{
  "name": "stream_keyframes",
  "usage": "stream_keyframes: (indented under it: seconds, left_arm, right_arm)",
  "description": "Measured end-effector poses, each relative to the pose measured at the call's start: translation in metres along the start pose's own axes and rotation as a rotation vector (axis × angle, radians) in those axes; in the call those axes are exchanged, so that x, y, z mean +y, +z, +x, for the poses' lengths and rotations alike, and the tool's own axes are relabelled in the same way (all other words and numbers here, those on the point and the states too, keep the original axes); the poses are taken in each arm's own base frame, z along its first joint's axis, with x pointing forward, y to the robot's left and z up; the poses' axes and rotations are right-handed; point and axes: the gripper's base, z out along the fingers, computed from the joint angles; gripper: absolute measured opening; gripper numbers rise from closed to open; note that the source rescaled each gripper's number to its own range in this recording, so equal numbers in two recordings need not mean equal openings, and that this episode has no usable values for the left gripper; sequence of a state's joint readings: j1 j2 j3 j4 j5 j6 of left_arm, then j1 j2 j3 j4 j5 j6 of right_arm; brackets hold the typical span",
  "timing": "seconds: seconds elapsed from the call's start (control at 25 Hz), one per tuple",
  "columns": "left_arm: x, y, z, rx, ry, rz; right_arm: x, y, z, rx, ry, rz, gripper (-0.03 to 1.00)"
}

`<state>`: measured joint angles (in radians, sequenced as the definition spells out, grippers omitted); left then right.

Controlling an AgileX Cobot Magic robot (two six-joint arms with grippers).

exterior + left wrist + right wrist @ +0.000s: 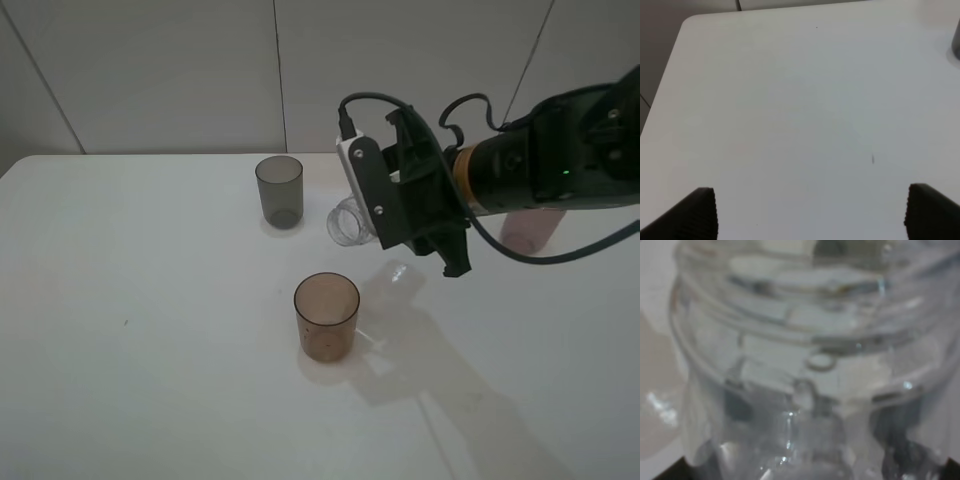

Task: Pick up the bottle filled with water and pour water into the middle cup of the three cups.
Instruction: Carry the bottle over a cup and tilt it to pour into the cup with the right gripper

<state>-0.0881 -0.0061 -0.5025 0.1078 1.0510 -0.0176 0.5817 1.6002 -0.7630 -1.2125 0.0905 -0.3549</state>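
Partly, arm hides pinkish cup, bottle.

No lettering, label, brand mark, number or sign can be read on anything in any view.

High camera overlooks table, left wrist nearer it; right wrist against bottle

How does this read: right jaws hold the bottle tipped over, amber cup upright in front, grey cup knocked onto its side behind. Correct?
One thing is wrong: the grey cup stands upright, not on its side, as the exterior high view shows. The rest holds: the right jaws hold the bottle tipped over, and the amber cup stands upright in front.
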Motion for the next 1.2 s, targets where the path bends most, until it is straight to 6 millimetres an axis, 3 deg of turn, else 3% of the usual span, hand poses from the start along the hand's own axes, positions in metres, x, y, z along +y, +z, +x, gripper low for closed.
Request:
stream_keyframes:
  seconds: [0.56,1.2]
  left_arm:
    - [0.000,0.000,0.000,0.000,0.000,0.000]
    - [0.000,0.000,0.000,0.000,0.000,0.000]
  right_arm:
    - [0.002,0.005,-0.011,0.045,-0.175,0.000,0.00]
    - [-0.002,0.002,-0.024,0.068,-0.231,0.051,0.00]
